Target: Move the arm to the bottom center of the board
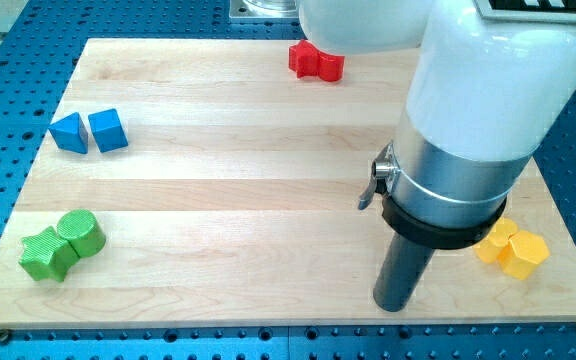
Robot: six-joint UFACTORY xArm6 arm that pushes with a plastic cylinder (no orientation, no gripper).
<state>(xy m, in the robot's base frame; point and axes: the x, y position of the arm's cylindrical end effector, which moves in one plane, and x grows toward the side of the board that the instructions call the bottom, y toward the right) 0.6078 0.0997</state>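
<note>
Rod work here needs care: we have no gripper at all, so nothing can be spread or pinched, only my tip [394,305] sliding on the wooden worktop [268,200]. It sits near the lower edge of the frame, right of the middle. The bottom-centre spot lies to its left, and that strip looks bare. We judge a straight leftward slide along the lower edge best, stopping about midway across. The yellow blocks [512,247] lie just right of the rod, partly hidden by the arm, so moving away spares them. The green pair [62,243] at lower left is well apart; we should stop far short of it.
</note>
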